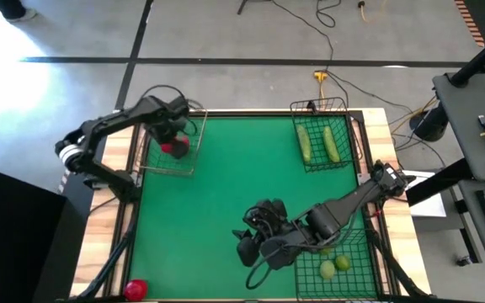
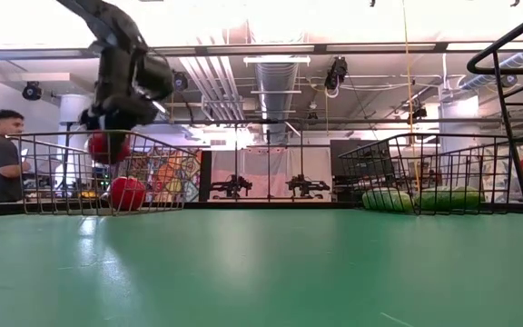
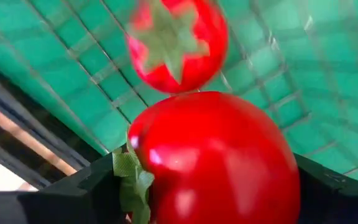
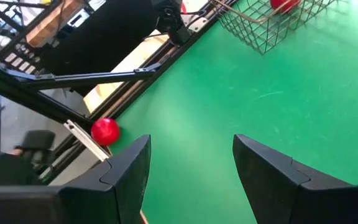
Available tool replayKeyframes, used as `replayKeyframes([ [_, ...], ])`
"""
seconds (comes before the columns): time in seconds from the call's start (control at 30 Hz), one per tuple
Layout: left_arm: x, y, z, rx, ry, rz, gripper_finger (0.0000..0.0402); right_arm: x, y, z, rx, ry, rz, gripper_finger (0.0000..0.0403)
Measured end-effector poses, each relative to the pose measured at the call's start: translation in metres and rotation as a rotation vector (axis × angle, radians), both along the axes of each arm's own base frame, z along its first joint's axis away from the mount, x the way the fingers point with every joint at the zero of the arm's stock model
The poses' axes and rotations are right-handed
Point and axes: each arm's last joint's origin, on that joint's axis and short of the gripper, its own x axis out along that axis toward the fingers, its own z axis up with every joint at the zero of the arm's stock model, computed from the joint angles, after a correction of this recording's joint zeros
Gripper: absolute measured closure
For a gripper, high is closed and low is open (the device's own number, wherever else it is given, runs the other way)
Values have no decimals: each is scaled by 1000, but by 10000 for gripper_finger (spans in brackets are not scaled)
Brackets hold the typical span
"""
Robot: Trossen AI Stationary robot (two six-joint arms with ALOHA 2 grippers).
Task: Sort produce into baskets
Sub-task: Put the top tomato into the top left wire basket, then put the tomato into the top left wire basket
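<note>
Most of the sorting looks done: two long bumpy cucumbers [image 1: 317, 143] lie in one thin wire basket [image 1: 320, 107], two round limes [image 1: 334, 267] in another [image 1: 369, 278], and a shiny tomato [image 2: 127, 193] in the third [image 1: 168, 171]. The left gripper [image 1: 169, 135] hangs over that basket, pinching a smooth red tomato [image 3: 213, 158]. One stray tomato [image 1: 135, 289] sits on the green mat [image 1: 226, 194], far from that basket, and the right gripper [image 4: 191, 168] waits with its fingers spread.

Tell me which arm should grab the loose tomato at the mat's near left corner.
Probably the left, once its gripper is free: the loose tomato lies on that arm's side. The left gripper holds a tomato over the far-left basket.
</note>
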Motion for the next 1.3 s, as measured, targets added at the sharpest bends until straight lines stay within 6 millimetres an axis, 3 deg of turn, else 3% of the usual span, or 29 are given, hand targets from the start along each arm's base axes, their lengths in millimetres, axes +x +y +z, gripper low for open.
replayKeyframes([
  [0.17,-1,-3,-33,-33,32,-28,115,2,9,-9,2,5,-17,184],
  [0.33,-7,-10,-50,-43,43,-35,111,2,10,-11,-2,10,-16,184],
  [0.53,-11,-13,-69,-38,41,-47,72,3,5,-8,-5,5,-22,184],
  [0.73,-12,-13,-69,-37,45,-51,56,3,4,-6,1,-6,-25,184],
  [1.1,-6,-8,-40,-52,59,-80,55,4,7,-5,24,-30,-22,184],
  [1.3,-6,-10,-40,-94,34,-79,51,4,7,-4,26,-30,-20,184],
])
